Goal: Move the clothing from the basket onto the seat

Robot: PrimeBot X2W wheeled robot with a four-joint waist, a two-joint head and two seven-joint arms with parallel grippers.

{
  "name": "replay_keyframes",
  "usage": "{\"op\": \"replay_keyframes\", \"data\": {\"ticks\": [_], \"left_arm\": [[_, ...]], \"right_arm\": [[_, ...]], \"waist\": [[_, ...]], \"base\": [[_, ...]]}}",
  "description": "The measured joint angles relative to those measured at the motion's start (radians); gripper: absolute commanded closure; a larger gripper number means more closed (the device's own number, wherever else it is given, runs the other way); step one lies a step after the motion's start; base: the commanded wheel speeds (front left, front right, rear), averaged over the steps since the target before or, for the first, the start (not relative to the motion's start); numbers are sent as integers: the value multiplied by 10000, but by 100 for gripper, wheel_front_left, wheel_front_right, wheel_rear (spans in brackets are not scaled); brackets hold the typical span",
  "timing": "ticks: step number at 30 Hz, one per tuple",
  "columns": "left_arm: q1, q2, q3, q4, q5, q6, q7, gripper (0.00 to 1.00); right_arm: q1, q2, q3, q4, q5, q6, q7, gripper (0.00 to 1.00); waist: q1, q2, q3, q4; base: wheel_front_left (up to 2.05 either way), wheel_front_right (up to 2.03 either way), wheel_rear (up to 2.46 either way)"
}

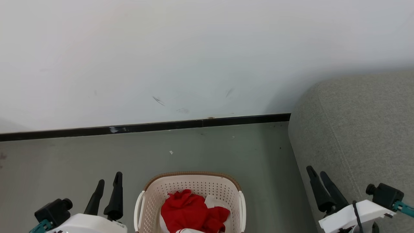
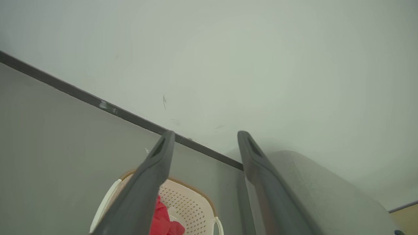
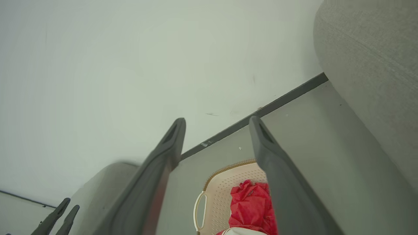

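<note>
The clothing [image 1: 190,210] is bright red and soft. It lies all scrunched up in a heap, with lots of folds and bumps. A bit of white shows at its right side and another bit of white at its near edge. I cannot tell if the white bits are cloth or paper.

The red heap sits inside the basket [image 1: 194,186]. The basket is cream, with many little holes in its walls, round corners and a brown rim on top. It has 2 white handles [image 1: 139,207], 1 on each side. It stands on the grey-green floor [image 1: 81,155], well away from the white wall [image 1: 161,48] and the black strip [image 1: 161,125] at the wall's foot.

The seat [image 1: 362,129] is big, grey and fuzzy, with a round edge. It stands to the right of the basket, with a strip of bare floor between them. None of the red clothing is on it.

The left gripper [image 1: 110,177] hangs to the left of the basket. Its 2 dark fingers are apart and hold nothing. The right gripper [image 1: 315,170] hangs to the right of the basket, in front of the seat's side. Its 2 fingers are apart too, with nothing between them. Neither one touches the basket or the clothing.
</note>
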Motion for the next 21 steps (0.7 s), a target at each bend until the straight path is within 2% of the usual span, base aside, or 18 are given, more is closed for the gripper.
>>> {"op": "replay_keyframes", "data": {"ticks": [4,21], "left_arm": [[21,50,-192,-52,974,270,-169,0],[228,56,-623,-299,3517,997,-754,0]], "right_arm": [[7,17,59,-90,-1333,0,-121,0],[219,259,73,-334,-4652,0,-514,0]], "waist": [[-19,0,32,6],[-37,0,72,52]], "base": [[0,0,0],[0,0,0]]}}
